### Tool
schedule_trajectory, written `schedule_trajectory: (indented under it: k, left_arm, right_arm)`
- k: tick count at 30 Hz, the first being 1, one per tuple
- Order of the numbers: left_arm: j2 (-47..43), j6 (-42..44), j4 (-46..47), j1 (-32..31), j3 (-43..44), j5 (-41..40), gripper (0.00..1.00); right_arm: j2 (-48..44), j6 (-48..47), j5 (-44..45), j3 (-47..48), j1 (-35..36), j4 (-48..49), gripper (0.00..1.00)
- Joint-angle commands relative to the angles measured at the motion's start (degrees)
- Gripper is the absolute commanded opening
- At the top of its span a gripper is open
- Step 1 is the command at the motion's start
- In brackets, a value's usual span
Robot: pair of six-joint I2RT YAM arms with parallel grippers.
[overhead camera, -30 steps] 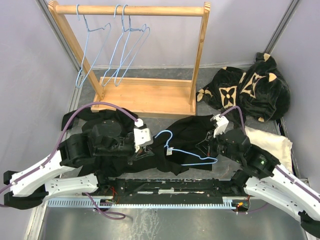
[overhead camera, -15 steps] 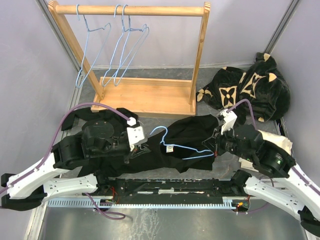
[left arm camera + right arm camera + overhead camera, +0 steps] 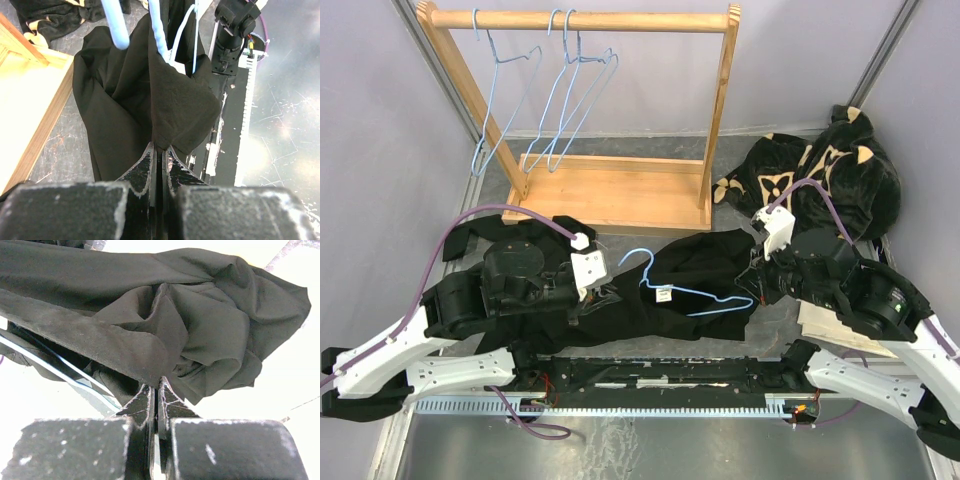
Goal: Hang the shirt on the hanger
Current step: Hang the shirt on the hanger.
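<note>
Both pairs of jaws are pinched shut on cloth: the left gripper (image 3: pixel 159 147) clamps a fold of the plain black soft-cloth shirt (image 3: pixel 695 265), and the right gripper (image 3: pixel 155 385) nips its opposite edge. The shirt is stretched between them over the middle of the grey worktop (image 3: pixel 740 148), nearer its front edge. The thin light-blue wire hanger (image 3: pixel 157 30) lies against it (hook pointing leftward). Behind stands a pale wooden rack (image 3: pixel 610 190) carrying spare blue hangers (image 3: pixel 565 100). A black plush garment with tan flowers (image 3: pixel 820 175) fills the far right corner.

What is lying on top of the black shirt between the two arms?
A light-blue hanger and a small white tag show on the shirt; folds seem to hide part of the wire.
</note>
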Motion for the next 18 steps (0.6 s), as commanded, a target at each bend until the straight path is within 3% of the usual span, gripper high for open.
schedule_trajectory:
  k: [1, 18]
  left_arm:
    - [-2.9, -0.6, 0.5, -0.1, 3.0, -2.4, 0.03]
    - [-8.1, -0.6, 1.4, 0.0, 5.1, -5.5, 0.03]
  right_arm:
    - [0.4, -4.3, 10.2, 3.4, -0.5, -10.0, 0.00]
    - [2.7, -3.8, 10.8, 2.6, -0.5, -10.3, 0.00]
